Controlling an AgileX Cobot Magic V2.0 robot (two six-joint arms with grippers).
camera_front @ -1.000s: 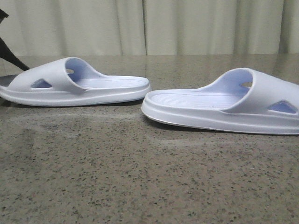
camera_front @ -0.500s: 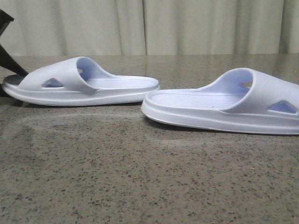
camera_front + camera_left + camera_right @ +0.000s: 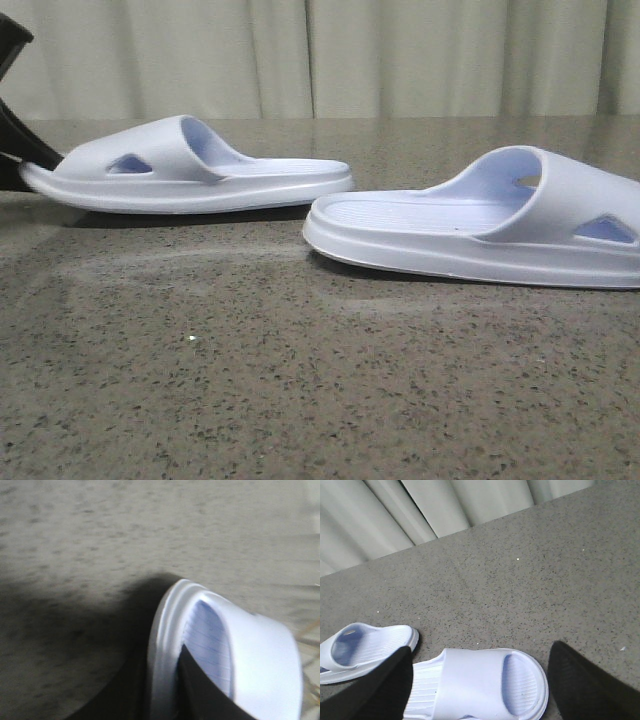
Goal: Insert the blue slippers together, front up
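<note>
Two pale blue slippers lie on the speckled stone table. The left slipper (image 3: 190, 165) has its toe end at the far left, held slightly off the table by my left gripper (image 3: 22, 160). In the left wrist view my left gripper (image 3: 161, 680) is shut on that slipper's (image 3: 260, 655) toe rim, one finger inside and one outside. The right slipper (image 3: 480, 225) rests flat, toe pointing right. My right gripper (image 3: 481, 652) is open above it (image 3: 470, 685), its fingers (image 3: 585, 685) apart on either side and not touching. The right gripper is out of the front view.
A pale curtain (image 3: 320, 55) hangs behind the table's far edge. The grey speckled tabletop (image 3: 300, 380) stretches in front of both slippers. The left slipper also shows in the right wrist view (image 3: 360, 647), its heel close to the right slipper.
The left slipper has slid to the right, toward the right slipper's heel, with its toe end raised in my left gripper. The right slipper has not moved.
</note>
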